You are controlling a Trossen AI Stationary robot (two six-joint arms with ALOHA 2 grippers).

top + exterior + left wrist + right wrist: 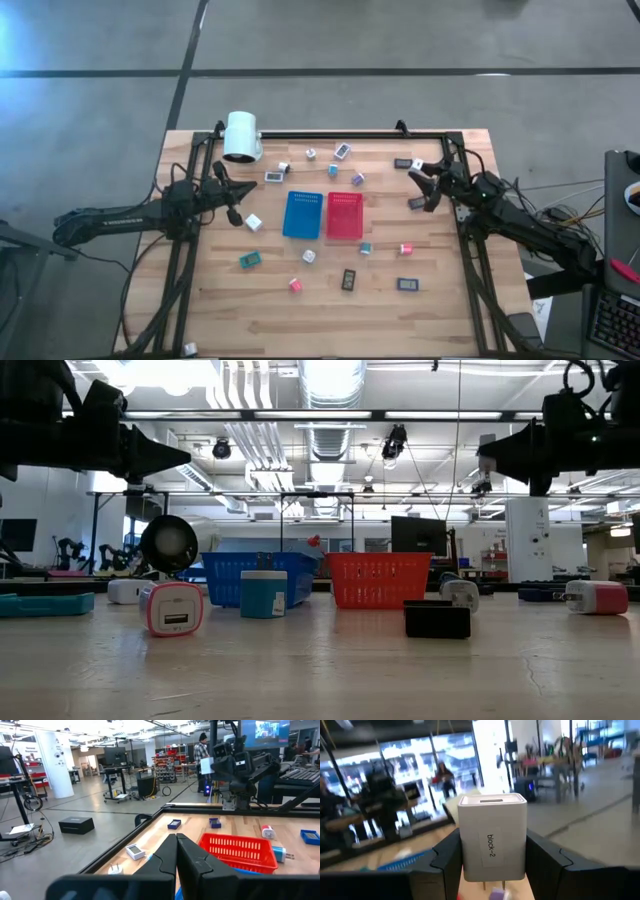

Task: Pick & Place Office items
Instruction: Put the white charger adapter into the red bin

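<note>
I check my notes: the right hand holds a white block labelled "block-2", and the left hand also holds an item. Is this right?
Not fully. The right hand does hold the white block, but the left hand is shut and empty, as the left wrist view shows.

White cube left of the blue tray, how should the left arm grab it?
Take the white cube across two opposite flat sides, from straight above; it sits alone, clear of the blue tray. The left gripper has its jaws shut; open them first.

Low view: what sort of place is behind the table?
Probably an open robotics lab or workshop: exposed silver ceiling ducts, rows of workbenches with dark monitors, and a bare grey concrete floor.
</note>
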